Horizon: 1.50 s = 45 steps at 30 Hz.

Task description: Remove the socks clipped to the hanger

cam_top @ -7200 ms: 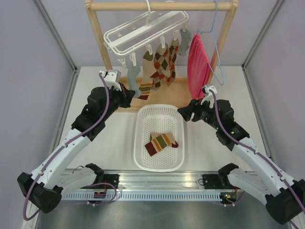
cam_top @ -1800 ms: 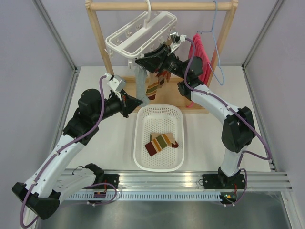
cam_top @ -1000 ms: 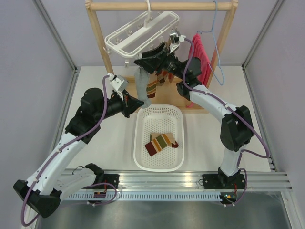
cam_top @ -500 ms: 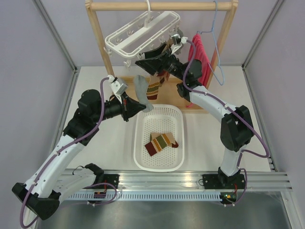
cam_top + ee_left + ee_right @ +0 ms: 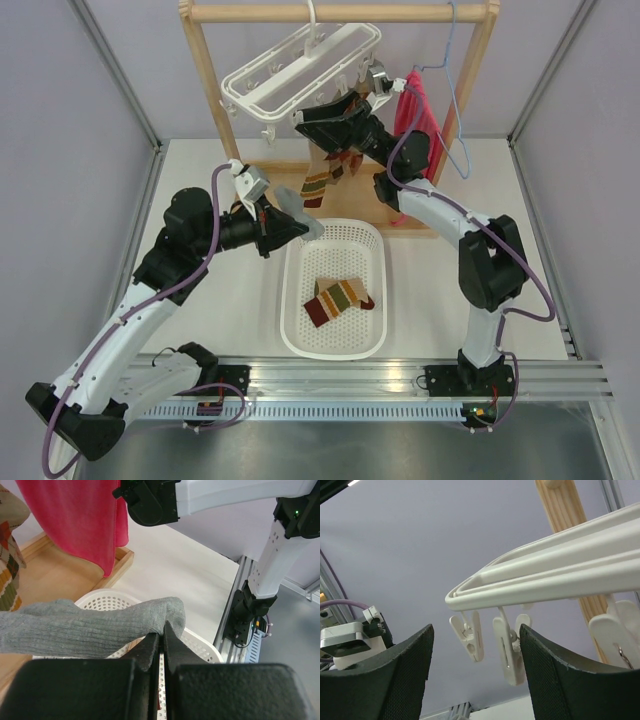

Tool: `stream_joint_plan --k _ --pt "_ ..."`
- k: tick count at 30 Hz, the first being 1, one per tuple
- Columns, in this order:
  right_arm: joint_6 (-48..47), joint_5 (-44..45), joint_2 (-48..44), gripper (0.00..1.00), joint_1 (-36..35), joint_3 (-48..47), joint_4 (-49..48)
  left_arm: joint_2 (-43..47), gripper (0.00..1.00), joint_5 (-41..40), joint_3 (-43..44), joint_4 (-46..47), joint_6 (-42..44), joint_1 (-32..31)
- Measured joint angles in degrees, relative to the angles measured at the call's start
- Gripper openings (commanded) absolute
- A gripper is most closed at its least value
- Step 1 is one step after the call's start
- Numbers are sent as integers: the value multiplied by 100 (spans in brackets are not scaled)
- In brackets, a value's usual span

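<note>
1 grey sock (image 5: 75, 627) is pinched in the closed left claw (image 5: 162, 635) over the basket's (image 5: 290, 300) rim. Behind and above the basket, the right claw (image 5: 474, 630) is open and empty by the hanger (image 5: 560, 575).

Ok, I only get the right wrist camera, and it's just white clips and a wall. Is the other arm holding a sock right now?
Observer: Yes. The left gripper is shut on the end of a grey sock.
Operator: Is it over the basket yet?
Observer: Just about. From the top camera, the sock hangs over the far left corner of the white basket.
</note>
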State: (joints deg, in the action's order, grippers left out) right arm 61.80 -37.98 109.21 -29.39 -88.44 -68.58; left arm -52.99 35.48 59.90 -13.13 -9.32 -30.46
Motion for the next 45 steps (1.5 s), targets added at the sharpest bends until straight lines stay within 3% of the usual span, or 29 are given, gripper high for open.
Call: stream_joint_plan --k 10,23,29,34,41,45 --pt "-610 37 -520 74 15 1156 599 4 2 291 -31 33 0 0" --pt "-2935 1307 -2763 74 15 2653 3635 -92 2 1075 -173 361 -214 -70" --pt "-3624 2500 -3445 76 42 2815 5283 -195 2 393 -402 195 -350 -866" --pt "-3810 3121 -3895 77 197 3276 6048 -299 2 -516 -822 291 -699 -1526" --pt "-3864 3418 -4352 77 470 3792 6588 -881 2 -1482 -1853 621 -1333 -1648" --pt "-3873 3440 -4581 77 627 3947 6701 -1193 2 -1818 -1996 686 -1482 -1755"
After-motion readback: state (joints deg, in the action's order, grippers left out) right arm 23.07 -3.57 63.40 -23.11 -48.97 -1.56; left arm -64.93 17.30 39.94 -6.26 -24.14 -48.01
